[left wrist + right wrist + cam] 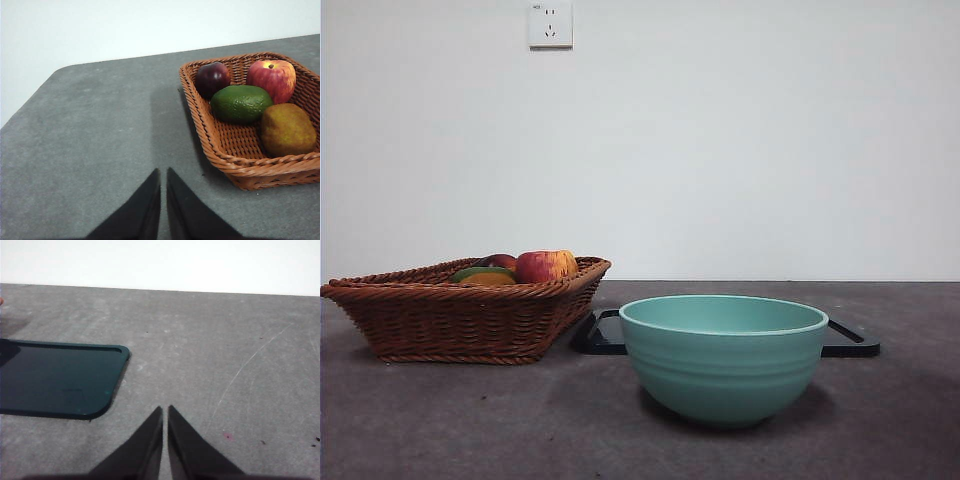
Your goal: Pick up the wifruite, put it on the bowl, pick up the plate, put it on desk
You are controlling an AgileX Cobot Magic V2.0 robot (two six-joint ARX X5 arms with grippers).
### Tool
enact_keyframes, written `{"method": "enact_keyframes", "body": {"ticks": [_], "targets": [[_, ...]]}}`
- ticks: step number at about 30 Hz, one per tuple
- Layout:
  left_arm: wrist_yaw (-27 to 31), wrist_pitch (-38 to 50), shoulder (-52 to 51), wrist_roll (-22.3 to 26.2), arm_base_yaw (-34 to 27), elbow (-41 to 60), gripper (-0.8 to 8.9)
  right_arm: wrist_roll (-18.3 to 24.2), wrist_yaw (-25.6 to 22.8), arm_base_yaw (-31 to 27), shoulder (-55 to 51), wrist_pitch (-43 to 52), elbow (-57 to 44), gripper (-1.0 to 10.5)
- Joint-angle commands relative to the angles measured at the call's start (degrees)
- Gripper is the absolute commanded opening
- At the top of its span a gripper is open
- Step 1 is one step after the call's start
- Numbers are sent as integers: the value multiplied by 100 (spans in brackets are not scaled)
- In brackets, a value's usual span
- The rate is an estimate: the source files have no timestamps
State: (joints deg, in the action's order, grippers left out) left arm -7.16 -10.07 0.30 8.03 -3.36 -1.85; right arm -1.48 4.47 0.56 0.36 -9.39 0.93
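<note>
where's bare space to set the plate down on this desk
Bare desk in front of the wicker basket and right of the black tray. Crowded in the middle, where basket, tray and bowl sit close together.

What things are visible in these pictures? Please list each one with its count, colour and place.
basket: 1, brown wicker, on the desk, beside the bowl
wifruite: 1, brownish-orange, in the basket
apple: 1, red and yellow, in the basket
green fruit: 1, dark green, in the basket
dark red fruit: 1, in the basket
bowl: 1, teal-green, on the desk, in front of the tray
tray: 1, shiny black, flat on the desk
desk: 1, dark grey
wall socket: 1, white, on the wall
left hand: 1, black, shut, above the desk beside the basket
right hand: 1, black, shut, above the desk near the tray
</note>
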Motion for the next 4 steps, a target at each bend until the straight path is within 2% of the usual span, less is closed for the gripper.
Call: {"method": "enact_keyframes", "body": {"ticks": [1,4], "targets": [[9,-46,-11,-35,-15,116,19,2,-2,7,-15,37,-28,8],[11,-46,-11,-35,-15,116,19,2,-2,7,-15,37,-28,8]]}}
